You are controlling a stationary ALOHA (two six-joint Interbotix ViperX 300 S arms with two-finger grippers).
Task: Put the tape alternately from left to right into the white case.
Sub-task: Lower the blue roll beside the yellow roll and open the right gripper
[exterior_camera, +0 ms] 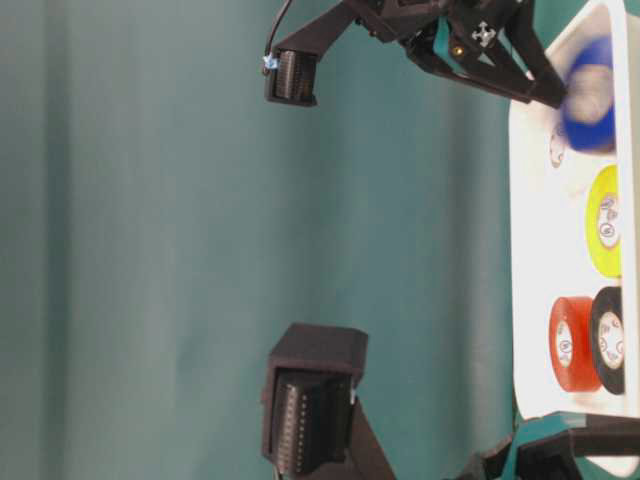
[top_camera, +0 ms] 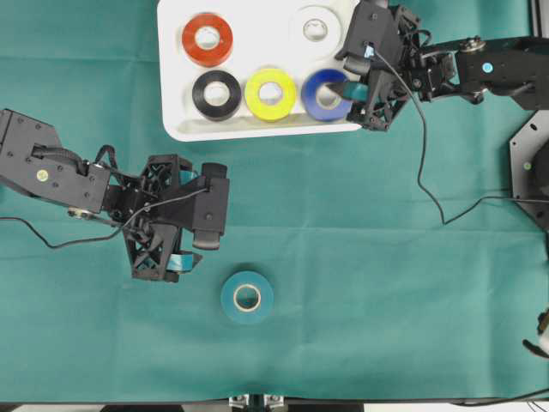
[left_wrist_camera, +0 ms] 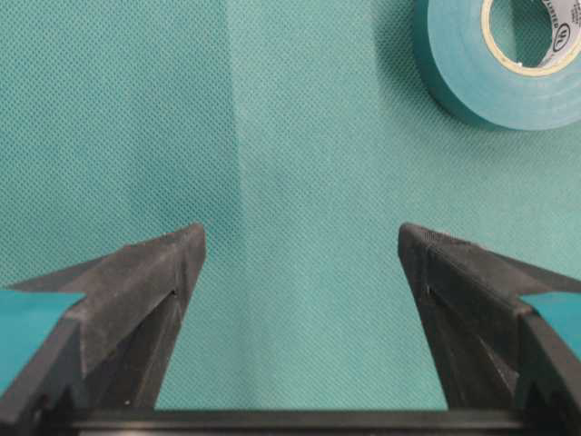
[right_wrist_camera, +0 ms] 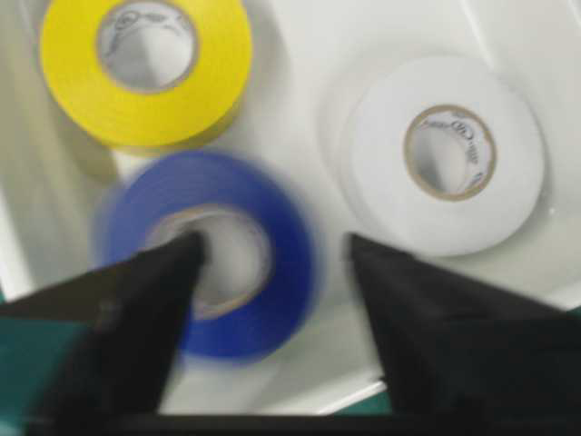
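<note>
Five rolls are seen in the white case (top_camera: 171,69); the blue roll (top_camera: 324,93) lies blurred beneath the wide-spread right gripper (top_camera: 360,96), apparently just released. The teal roll (top_camera: 247,296) remains on the cloth near the wide-open, empty left gripper (top_camera: 176,257)

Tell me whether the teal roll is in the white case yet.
Out. The teal roll lies flat on the green cloth, well apart from the white case.
</note>
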